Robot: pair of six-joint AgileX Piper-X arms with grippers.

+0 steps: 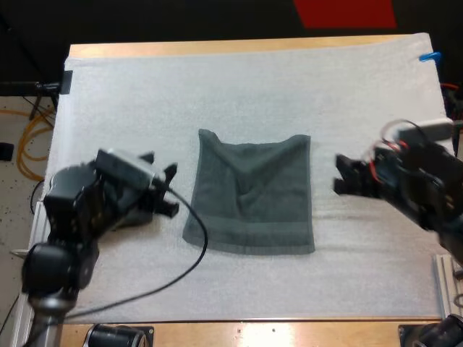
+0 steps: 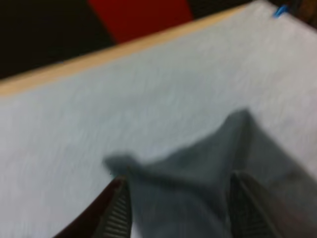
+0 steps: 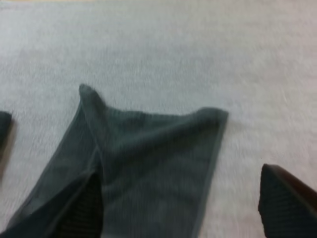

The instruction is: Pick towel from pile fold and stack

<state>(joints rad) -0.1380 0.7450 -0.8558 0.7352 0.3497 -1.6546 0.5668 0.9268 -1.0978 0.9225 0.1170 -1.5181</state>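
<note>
I see one dark grey-green towel (image 1: 249, 195) lying flat mid white mat (image 1: 253, 94), folding apparently still to do, nothing stacked, with left gripper (image 1: 172, 190) and right gripper (image 1: 338, 175) flanking it, fingers apart, empty.

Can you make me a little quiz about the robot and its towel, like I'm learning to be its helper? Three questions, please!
1. True or false: a towel lies on the white mat between the left gripper and the right gripper.
2. How many towels are on the mat? A) one B) two C) three
3. Fill in the blank: both grippers' jaws stand ____, holding nothing.

Key: 1 true; 2 B; 3 open.
</note>
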